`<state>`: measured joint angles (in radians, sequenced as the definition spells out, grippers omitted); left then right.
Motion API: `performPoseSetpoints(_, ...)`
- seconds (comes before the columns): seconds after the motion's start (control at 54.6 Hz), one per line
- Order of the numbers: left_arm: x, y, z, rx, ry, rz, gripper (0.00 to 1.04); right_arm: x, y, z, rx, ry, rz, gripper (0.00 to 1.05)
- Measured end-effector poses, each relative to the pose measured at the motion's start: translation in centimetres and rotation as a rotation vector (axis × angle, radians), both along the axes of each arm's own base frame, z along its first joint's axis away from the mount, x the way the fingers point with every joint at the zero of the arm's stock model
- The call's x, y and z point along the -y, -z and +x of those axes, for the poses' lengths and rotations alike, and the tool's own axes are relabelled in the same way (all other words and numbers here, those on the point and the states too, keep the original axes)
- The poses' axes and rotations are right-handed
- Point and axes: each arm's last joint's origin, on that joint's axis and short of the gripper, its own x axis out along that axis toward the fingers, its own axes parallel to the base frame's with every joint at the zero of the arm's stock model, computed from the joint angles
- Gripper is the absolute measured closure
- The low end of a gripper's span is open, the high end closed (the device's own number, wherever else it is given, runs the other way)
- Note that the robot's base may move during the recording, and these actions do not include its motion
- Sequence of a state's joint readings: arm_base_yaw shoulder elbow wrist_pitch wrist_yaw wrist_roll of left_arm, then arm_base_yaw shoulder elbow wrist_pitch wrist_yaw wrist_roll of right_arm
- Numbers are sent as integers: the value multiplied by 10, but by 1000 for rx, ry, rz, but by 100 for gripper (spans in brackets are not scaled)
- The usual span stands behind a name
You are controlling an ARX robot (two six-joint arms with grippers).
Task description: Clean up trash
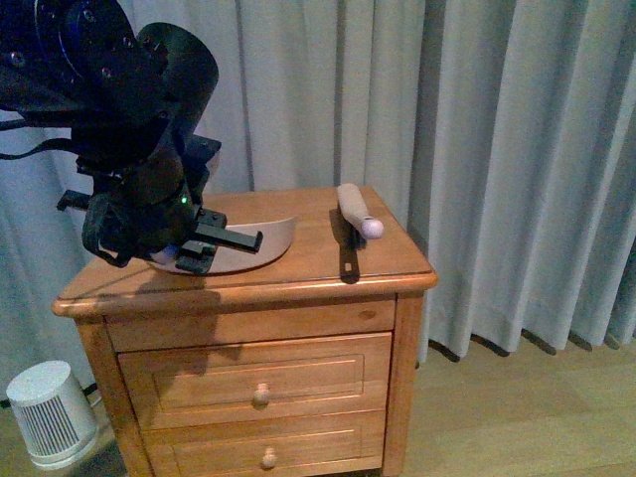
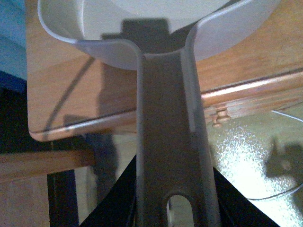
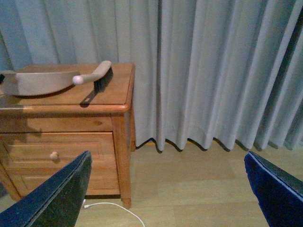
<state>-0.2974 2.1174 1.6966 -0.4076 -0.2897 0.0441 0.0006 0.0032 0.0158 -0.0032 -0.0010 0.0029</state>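
My left hand (image 1: 211, 250) is clamped on the handle of the dustpan (image 1: 260, 241), whose pan rests on the wooden worktop (image 1: 298, 273). The brush (image 1: 350, 207) lies right of the dustpan, apart from it. My right hand (image 3: 166, 161) hangs wide open, well away from the dustpan. I can't pick out the trash in any view.

Dustpan (image 1: 266, 240) left of brush (image 1: 351, 206), on nightstand (image 1: 393, 260).

Light: dim, blue-tinted, all views. Shadows: brush (image 1: 353, 207) and left tool (image 1: 214, 250), a near-black silhouette, darken the tabletop (image 1: 298, 270). Glare: bright speckled floor (image 2: 246, 161) below the tabletop's edge, left wrist view. Focus: dustpan handle (image 2: 173, 142) soft.
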Motion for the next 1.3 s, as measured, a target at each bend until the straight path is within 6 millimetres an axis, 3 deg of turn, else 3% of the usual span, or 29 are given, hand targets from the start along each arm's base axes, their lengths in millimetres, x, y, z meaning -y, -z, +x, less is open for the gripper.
performPoseSetpoints(0.183, 0, -16, 6, 60, 58, -37, 78, 0, 0, 0, 0, 0, 0, 7)
performPoseSetpoints(0.311, -5, -47, 4, 159, 112, -100, 78, 0, 0, 0, 0, 0, 0, 7)
performPoseSetpoints(0.458, -33, -95, -14, 329, 151, -133, 78, 0, 0, 0, 0, 0, 0, 7)
performPoseSetpoints(0.623, -63, -110, -36, 412, 195, -125, 78, 0, 0, 0, 0, 0, 0, 7)
performPoseSetpoints(0.824, -94, -127, -78, 519, 282, -127, 78, 0, 0, 0, 0, 0, 0, 7)
performPoseSetpoints(1.026, -130, -146, -139, 618, 334, -137, 78, 0, 0, 0, 0, 0, 0, 7)
performPoseSetpoints(1.301, -160, -145, -209, 670, 396, -164, 78, 0, 0, 0, 0, 0, 0, 7)
